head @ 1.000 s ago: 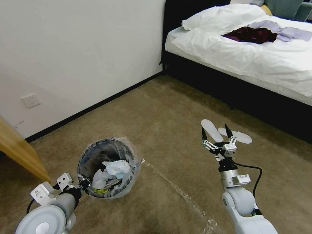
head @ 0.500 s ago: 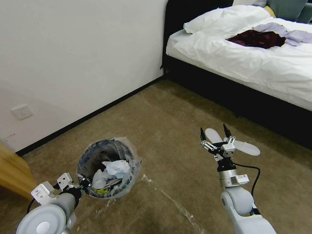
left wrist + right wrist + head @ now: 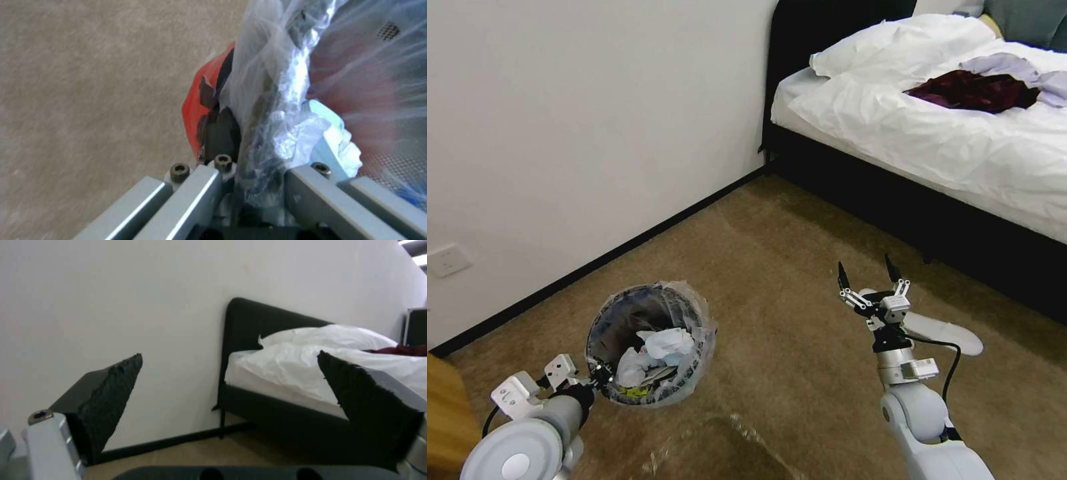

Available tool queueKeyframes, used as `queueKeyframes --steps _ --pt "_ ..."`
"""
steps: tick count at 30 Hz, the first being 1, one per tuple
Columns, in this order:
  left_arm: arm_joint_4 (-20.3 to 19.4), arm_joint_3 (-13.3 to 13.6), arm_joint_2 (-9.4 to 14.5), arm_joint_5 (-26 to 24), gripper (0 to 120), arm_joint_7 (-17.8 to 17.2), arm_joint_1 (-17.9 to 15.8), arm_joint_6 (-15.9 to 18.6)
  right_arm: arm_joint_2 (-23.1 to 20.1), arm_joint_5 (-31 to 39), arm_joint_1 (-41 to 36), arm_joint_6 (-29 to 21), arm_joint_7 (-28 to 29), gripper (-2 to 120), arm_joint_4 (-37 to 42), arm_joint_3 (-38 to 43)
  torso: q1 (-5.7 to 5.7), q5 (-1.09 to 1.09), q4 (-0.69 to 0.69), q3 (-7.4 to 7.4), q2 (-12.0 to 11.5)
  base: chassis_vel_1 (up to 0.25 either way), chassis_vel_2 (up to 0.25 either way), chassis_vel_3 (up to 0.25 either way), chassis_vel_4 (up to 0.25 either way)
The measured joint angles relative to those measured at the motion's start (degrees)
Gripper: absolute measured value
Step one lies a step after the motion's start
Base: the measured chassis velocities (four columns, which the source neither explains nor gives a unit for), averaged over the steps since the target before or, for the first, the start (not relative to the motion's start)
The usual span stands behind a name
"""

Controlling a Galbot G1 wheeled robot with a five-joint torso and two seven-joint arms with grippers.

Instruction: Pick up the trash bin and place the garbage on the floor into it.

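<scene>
My left gripper [image 3: 597,377] is shut on the near rim of the trash bin [image 3: 602,320] and holds it above the floor [image 3: 774,267]. The bin is small and round, dark inside, with a crinkly clear liner. Garbage [image 3: 664,343] lies inside it: crumpled white tissues and a yellow-green scrap. In the left wrist view my left gripper [image 3: 253,173] pinches the liner [image 3: 276,83] and rim, with the bin's red base [image 3: 195,100] beyond. My right gripper [image 3: 864,264] is raised at the right, open, with nothing between its fingers; the right wrist view has this gripper [image 3: 229,355] facing the wall and bed.
A black-framed bed [image 3: 947,133] with white bedding fills the right and back. White slippers [image 3: 944,330] lie on the carpet behind my right arm. A white wall with a socket [image 3: 447,260] runs along the left. Wooden furniture [image 3: 447,413] stands at the lower left. A tape line [image 3: 740,423] crosses the near carpet.
The whole head view has shifted, so the camera has moved: the socket and wooden furniture slid left, the slippers right and nearer. Both arms and the held bin keep their places in the view.
</scene>
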Motion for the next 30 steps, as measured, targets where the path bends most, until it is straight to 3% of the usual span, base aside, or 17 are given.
queueKeyframes --steps 7,30 --pt "-0.3 0.1 -0.1 0.2 0 0.0 0.2 0.0 0.0 -0.4 -0.2 1.5 -0.3 100 -0.7 0.8 0.01 -0.01 0.01 0.01 0.0 -0.134 0.129 0.129 -0.126" --pt "-1.7 0.0 -1.6 1.1 0 0.2 1.6 0.2 -0.6 0.1 -0.5 1.7 -0.4 100 -0.7 2.9 -0.01 -0.01 0.00 -0.01 0.0 0.000 0.000 0.000 0.000"
